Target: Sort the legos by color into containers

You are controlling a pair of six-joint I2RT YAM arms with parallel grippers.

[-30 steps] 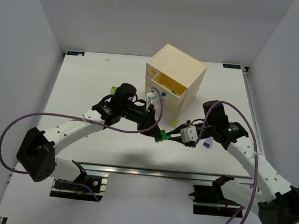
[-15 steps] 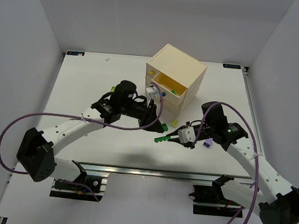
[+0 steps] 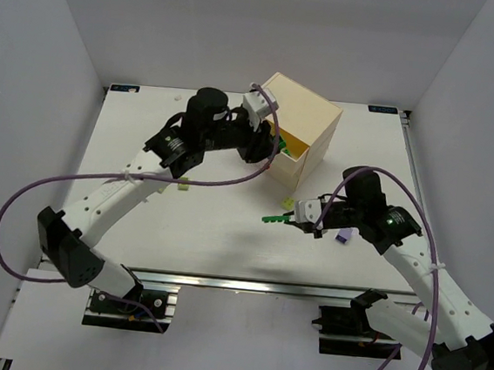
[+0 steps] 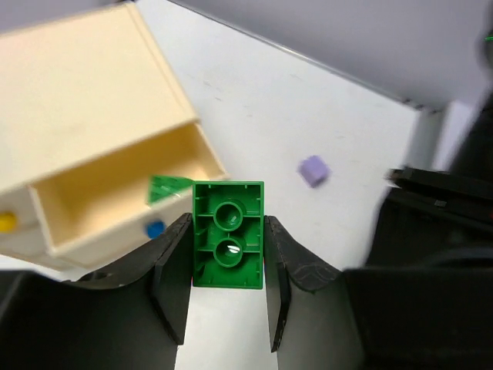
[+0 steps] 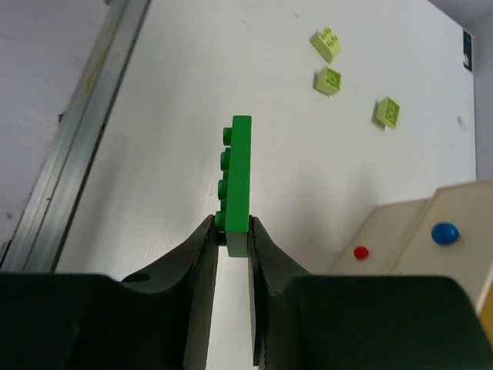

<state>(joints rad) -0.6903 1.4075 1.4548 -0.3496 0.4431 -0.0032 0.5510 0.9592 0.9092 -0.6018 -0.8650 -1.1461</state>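
My left gripper (image 4: 227, 231) is shut on a dark green lego (image 4: 227, 244), its hollow underside facing the camera. It hangs over the open drawer (image 4: 115, 181) of the cream chest (image 3: 310, 121), the one with the blue knob (image 4: 155, 229). Another green lego (image 4: 169, 187) lies inside that drawer. My right gripper (image 5: 231, 227) is shut on a thin green plate lego (image 5: 240, 181), held edge-on above the table (image 3: 274, 217). A lavender lego (image 3: 341, 239) lies beside the right gripper (image 3: 294, 221). Three lime legos (image 5: 329, 80) lie farther off.
One of the chest's lower drawers shows a red knob (image 5: 360, 252) and the open drawer a blue knob (image 5: 444, 233); a yellow knob (image 4: 6, 222) sits left of the open drawer. A lime lego (image 3: 287, 204) lies in front of the chest. The table's metal edge rail (image 5: 77, 123) runs along the front.
The two grippers met at mid-table on joined green legos and pulled them apart. My left arm rose and swung back over the open drawer with the dark green lego. The right kept the plate.
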